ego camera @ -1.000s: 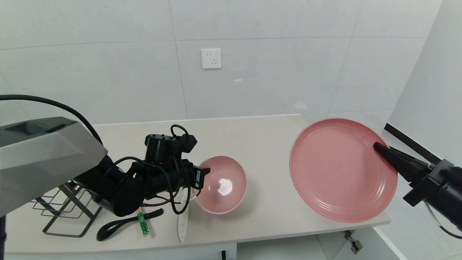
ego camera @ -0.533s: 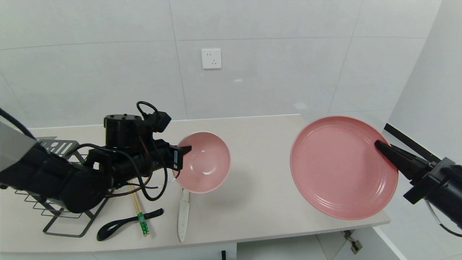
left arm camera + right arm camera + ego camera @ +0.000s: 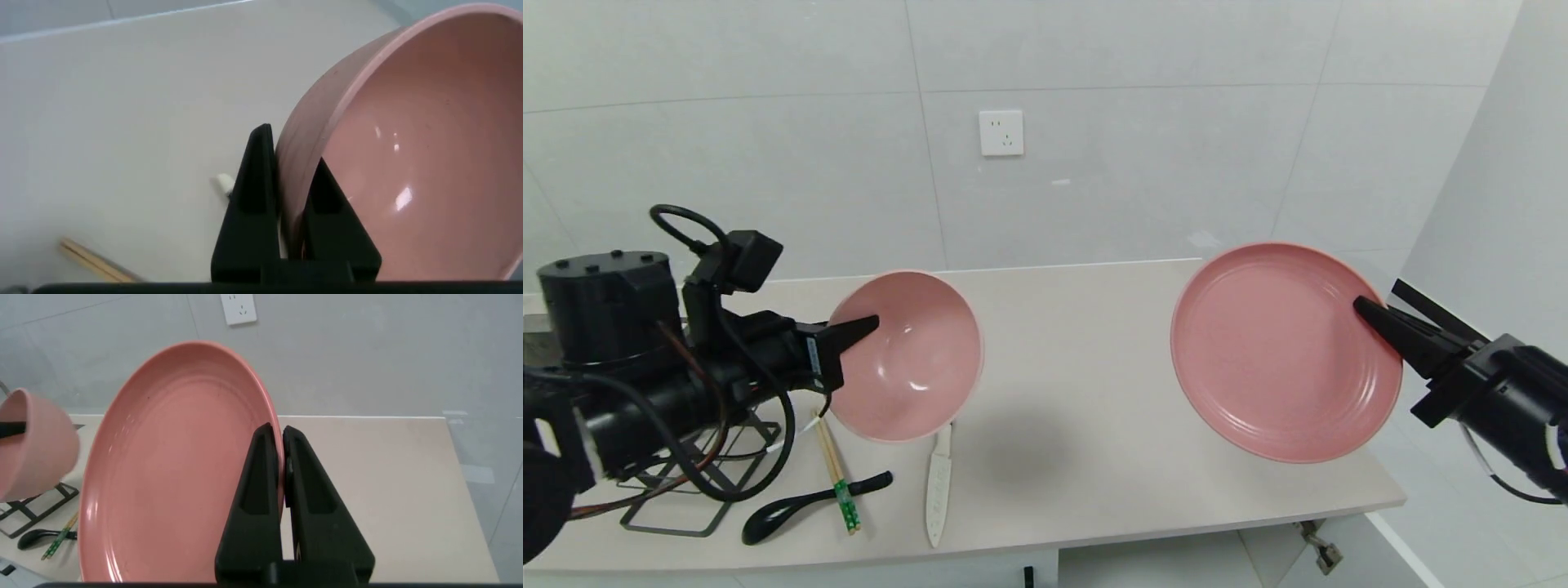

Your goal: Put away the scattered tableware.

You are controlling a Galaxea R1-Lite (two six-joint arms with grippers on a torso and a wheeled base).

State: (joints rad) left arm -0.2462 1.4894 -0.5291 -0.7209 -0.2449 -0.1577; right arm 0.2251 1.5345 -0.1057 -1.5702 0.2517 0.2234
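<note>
My left gripper [image 3: 854, 331] is shut on the rim of a pink bowl [image 3: 907, 355], which hangs tilted above the left of the counter; the left wrist view has that bowl [image 3: 409, 155] clamped between the fingers [image 3: 260, 175]. My right gripper [image 3: 1368, 314] is shut on the rim of a large pink plate [image 3: 1278, 351], held tilted over the counter's right end; the plate [image 3: 172, 465] also fills much of the right wrist view. On the counter below the bowl lie a white knife [image 3: 938, 486], chopsticks [image 3: 837, 478] and a black spoon [image 3: 805, 506].
A black wire dish rack [image 3: 678, 490] stands at the counter's left front, partly behind my left arm. The beige counter [image 3: 1086, 392] ends at the right near the plate. A tiled wall with a socket [image 3: 1001, 132] stands behind.
My left arm has lifted the bowl up and to the left, toward the rack side. The right gripper has raised the plate slightly and shifted it left.
</note>
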